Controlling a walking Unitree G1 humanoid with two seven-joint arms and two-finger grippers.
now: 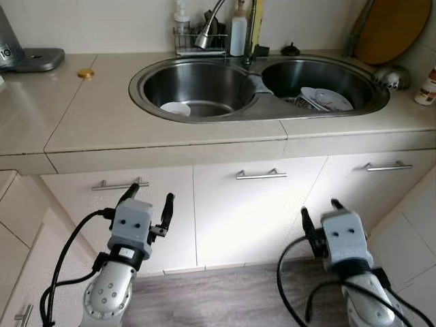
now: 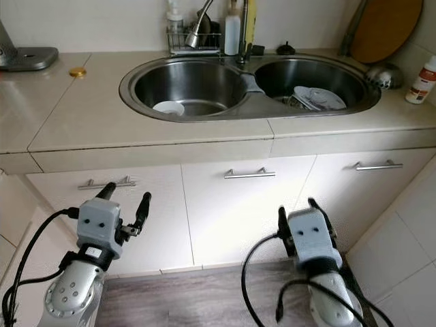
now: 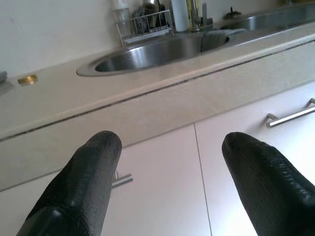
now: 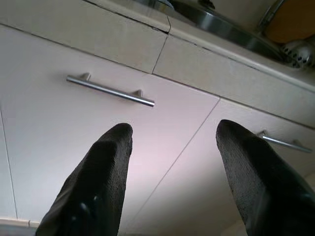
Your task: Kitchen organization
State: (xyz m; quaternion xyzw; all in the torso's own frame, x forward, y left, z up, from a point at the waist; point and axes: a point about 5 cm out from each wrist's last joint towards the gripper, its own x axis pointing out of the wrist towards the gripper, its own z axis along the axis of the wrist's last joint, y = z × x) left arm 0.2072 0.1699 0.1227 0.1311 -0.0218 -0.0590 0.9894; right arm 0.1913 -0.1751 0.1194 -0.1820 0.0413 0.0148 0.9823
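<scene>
Kitchen front seen from the robot's head, looking down on a beige stone-like counter (image 1: 102, 116) with a matte, jointed top. Set into it is one stainless-steel sink (image 1: 259, 112) of two rounded, polished basins. The left basin holds a single small white bowl (image 1: 176, 108); the right basin holds a few pale plates (image 1: 325, 99) lying tilted against one another. A curved steel faucet (image 1: 208, 27) arches over the divider between the basins.

Behind the sink stands one wire rack (image 1: 197, 42) with a clear pump bottle (image 1: 181, 17); just beside the rack is a white plastic bottle (image 1: 238, 34). A round wooden board (image 1: 392, 28) leans on the tiled wall at the right, with a steel strainer (image 1: 390, 76) below it and a small white bottle (image 1: 428, 86) with a red label near the counter's right edge. One small brass-coloured disc (image 1: 86, 73) lies on the counter left of the sink, well apart from it. A grey appliance base (image 1: 34, 60) sits at the far left.

Below, three flat cream cabinet doors each carry one brushed-metal bar handle (image 1: 261, 175).

Both silver arms are raised before the cabinets. The left hand (image 1: 147, 199) has its two black, rubbery fingers (image 3: 83, 182) spread apart, gripping nothing, in front of the leftmost door. The right hand (image 1: 319, 211) likewise has its fingers (image 4: 98, 182) apart and empty, before the cabinet doors toward the right.
</scene>
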